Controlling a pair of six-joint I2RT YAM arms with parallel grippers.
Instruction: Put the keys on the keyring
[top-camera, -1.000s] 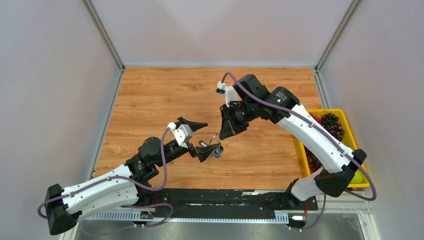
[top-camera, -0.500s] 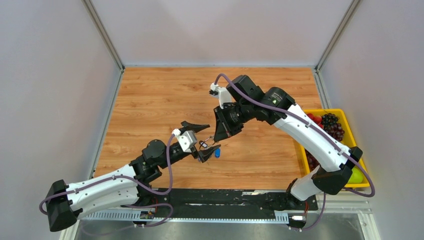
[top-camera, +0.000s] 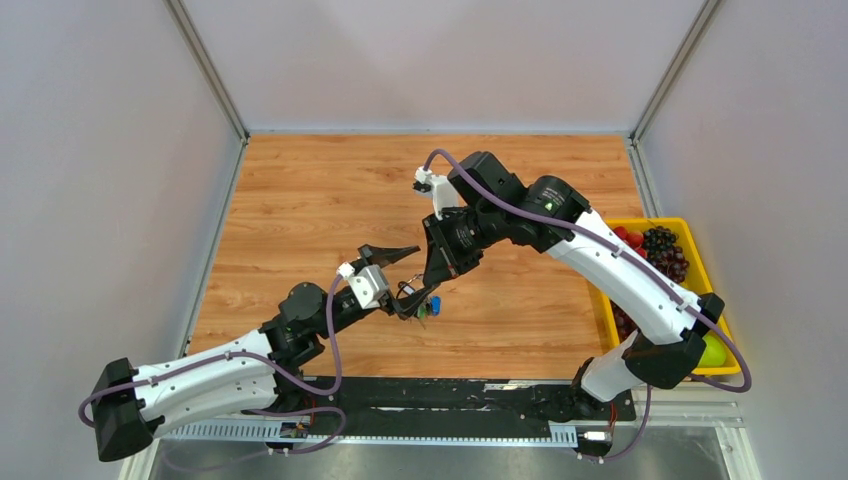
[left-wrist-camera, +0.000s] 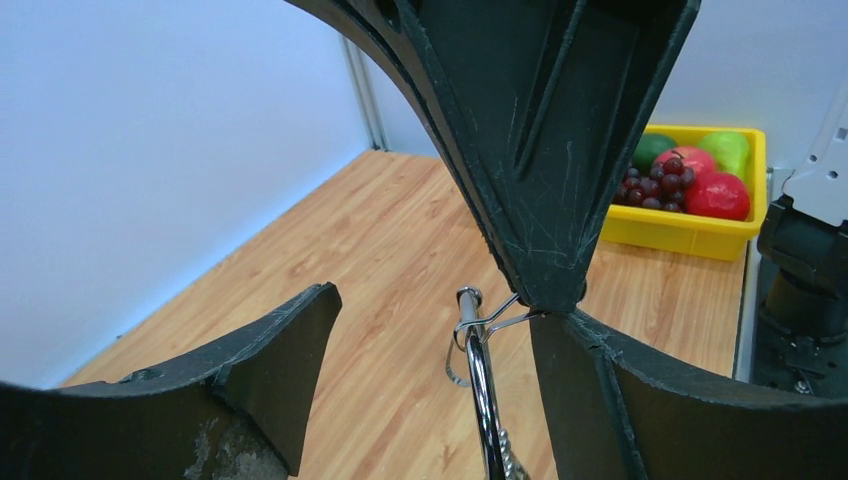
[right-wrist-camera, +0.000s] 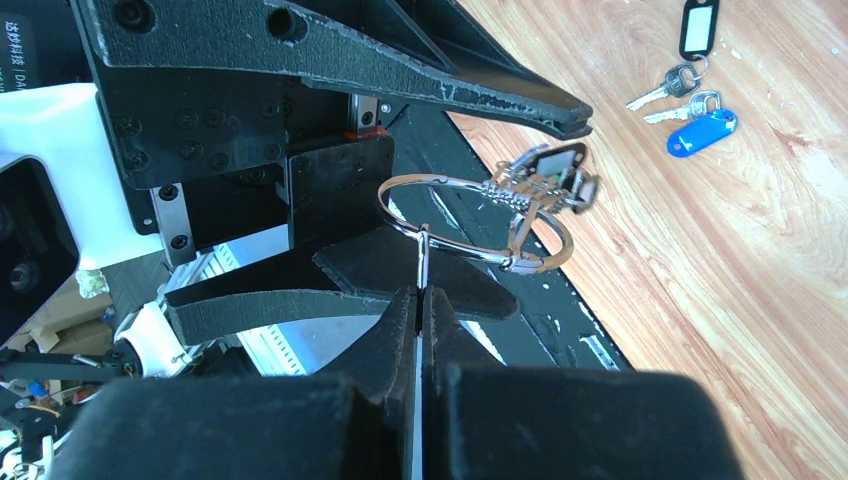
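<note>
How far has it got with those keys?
Partly done: a dark-tagged key already seems to hang on the keyring. The right gripper, jaws shut, pinches a wire loop on it. A blue-tagged key and a black-tagged key lie on the table, not yet added.

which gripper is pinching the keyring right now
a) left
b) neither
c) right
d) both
c: in the right wrist view the right gripper has its fingers shut on a thin wire at the edge of the keyring, while the left gripper has its fingers spread wide on either side of the ring without clamping it.
</note>
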